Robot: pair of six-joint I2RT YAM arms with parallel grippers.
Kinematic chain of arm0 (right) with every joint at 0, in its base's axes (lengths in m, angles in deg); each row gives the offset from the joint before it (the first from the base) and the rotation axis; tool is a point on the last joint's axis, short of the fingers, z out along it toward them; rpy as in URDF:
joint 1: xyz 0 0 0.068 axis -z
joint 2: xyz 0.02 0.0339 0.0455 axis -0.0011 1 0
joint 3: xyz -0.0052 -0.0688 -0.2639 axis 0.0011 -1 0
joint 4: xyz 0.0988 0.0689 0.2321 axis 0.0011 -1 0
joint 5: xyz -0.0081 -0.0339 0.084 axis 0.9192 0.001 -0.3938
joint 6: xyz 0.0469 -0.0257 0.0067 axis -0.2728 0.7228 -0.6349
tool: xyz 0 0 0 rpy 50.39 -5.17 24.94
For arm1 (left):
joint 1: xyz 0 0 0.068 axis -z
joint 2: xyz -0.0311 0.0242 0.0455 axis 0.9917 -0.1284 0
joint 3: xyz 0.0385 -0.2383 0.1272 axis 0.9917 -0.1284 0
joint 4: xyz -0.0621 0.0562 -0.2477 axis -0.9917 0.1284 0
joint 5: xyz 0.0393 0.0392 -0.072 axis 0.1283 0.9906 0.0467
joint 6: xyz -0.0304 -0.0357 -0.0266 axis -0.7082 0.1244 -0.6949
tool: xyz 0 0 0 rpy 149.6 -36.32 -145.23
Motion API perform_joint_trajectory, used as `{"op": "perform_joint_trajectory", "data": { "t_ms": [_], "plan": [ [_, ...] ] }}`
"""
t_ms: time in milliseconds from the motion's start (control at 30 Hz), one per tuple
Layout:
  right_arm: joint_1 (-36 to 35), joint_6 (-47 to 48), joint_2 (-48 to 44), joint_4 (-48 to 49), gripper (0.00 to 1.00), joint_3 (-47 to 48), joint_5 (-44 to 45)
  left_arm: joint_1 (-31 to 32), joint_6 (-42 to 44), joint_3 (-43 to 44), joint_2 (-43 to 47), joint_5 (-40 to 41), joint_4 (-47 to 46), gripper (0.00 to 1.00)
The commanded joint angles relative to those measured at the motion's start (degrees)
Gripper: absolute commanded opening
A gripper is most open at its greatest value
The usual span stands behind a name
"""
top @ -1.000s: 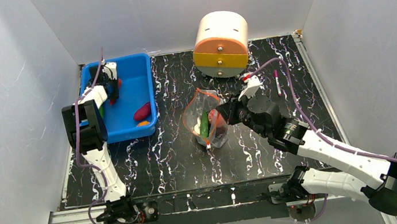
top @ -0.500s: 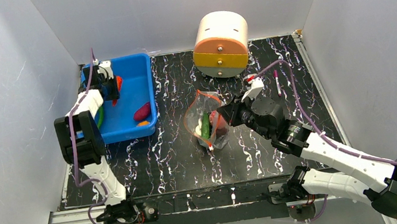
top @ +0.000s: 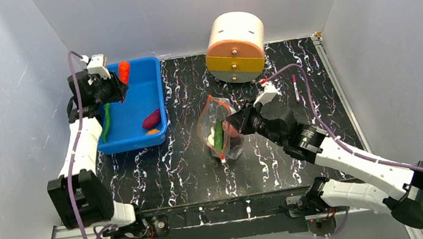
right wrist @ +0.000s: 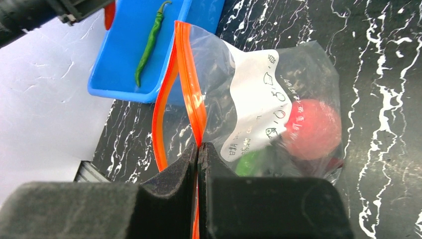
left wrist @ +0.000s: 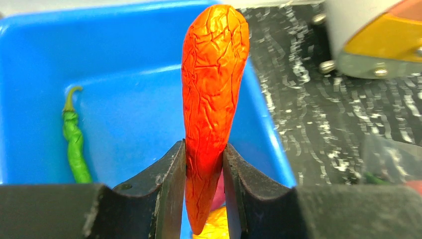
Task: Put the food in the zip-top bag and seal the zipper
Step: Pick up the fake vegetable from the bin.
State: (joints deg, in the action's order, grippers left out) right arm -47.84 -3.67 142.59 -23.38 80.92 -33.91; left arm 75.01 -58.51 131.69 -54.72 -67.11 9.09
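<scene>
Nearest, the right pincer (right wrist: pixel 198 149) is pressed together on the thin orange-red zipper strip (right wrist: pixel 188 84). This likely holds the mouth of the clear crinkly zip-top bag (top: pixel 218 132) gaping at mid-worktop (top: pixel 172 168). A pink-red round fruit (right wrist: pixel 311 129) and a green piece sit inside. Farther left, the blue plastic bin (top: pixel 139 101) holds a long green pepper (left wrist: pixel 74 139), a dark purple piece (top: pixel 151 119) and a small orange piece (top: pixel 152 131). Over its far corner the left pincer (left wrist: pixel 204 149) pinches the wrinkled orange-red carrot (left wrist: pixel 214 84), above the rim. Open worktop between bin and bag leaves room for the carry.
</scene>
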Motion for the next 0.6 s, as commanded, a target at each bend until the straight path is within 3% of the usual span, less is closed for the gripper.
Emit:
{"op": "perform_joint_trajectory", "data": {
  "t_ms": [0, 200, 567],
  "plan": [
    [0.09, -3.68, 1.77, 0.22, 0.0, 4.9, 0.07, -0.16, -5.34, -3.45, 8.08, -10.34, -6.34, 0.08],
    [0.09, -2.05, 3.32, 1.43, 0.0, 6.51, 2.24, 1.3, -23.52, -10.25, 11.9, -19.62, -15.19, 0.04],
    [0.09, 9.13, 4.33, -0.51, 0.0, 9.59, 7.82, 10.52, -26.7, -11.87, 17.07, -18.54, -4.61, 0.05]
  ]
}}
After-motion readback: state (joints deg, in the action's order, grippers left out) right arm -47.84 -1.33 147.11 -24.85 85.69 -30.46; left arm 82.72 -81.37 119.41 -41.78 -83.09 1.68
